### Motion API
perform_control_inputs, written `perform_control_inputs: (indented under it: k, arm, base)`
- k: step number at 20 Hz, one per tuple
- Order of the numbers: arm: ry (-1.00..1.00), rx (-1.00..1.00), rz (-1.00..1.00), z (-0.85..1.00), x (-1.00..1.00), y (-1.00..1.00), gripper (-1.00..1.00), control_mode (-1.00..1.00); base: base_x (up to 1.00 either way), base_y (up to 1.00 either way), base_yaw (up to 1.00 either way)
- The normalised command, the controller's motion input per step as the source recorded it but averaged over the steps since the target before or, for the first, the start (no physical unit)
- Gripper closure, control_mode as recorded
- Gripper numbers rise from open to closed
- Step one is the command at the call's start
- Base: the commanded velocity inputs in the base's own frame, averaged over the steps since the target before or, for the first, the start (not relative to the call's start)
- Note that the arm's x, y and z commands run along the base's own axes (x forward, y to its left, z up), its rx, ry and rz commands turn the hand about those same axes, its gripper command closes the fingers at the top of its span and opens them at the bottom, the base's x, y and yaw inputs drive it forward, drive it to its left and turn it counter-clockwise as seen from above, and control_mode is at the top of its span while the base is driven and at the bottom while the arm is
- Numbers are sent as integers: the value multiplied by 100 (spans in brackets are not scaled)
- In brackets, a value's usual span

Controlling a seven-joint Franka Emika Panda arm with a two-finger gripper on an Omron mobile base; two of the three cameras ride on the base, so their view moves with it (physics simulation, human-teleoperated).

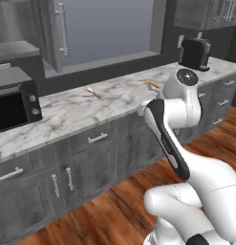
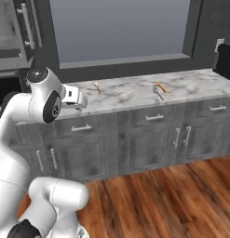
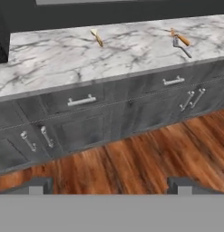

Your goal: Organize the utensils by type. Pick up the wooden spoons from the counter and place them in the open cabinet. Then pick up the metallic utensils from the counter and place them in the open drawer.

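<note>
The counter (image 1: 81,112), a long white marble top with grey veins, is seen running above a row of dark grey drawer and door fronts with short silver handles, over a wooden floor (image 3: 131,163). Above the counter's left end, a tall dark grey cabinet (image 1: 55,31) with a long pale bar handle is seen against the wall. A black microwave (image 1: 14,107) is set on the counter's left end in the left base view, and a black coffee machine is stood near the right end.

The short wooden spoon (image 3: 97,37), with pale bowl and orange-brown handle, is laid flat on the counter toward the back, well apart from the other utensils. Further right, the orange-handled utensil (image 3: 180,38) and the slim silver fork (image 3: 182,48) are laid just beside each other near the counter's front edge; whether they touch cannot be told.

The end effector (image 3: 111,183) is held out in front of the cabinet fronts, above the floor, with its jaws spread wide and nothing between them. It is kept well apart from every utensil.
</note>
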Motion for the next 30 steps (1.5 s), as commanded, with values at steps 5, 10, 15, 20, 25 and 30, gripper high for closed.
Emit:
perform_control_inputs:
  k: [5, 10, 15, 20, 25, 30]
  arm:
    - [0, 0, 0, 0, 0, 0, -100, 100]
    - [0, 0, 0, 0, 0, 0, -100, 100]
    - [0, 0, 0, 0, 0, 0, -100, 100]
    - [0, 0, 0, 0, 0, 0, -100, 100]
    - [0, 0, 0, 0, 0, 0, -100, 100]
    - [0, 0, 0, 0, 0, 0, -100, 100]
  base:
    - [84, -60, -2]
    - [99, -28, 31]
    - [87, -20, 55]
    - [86, -25, 45]
    - [79, -41, 16]
    - [56, -25, 6]
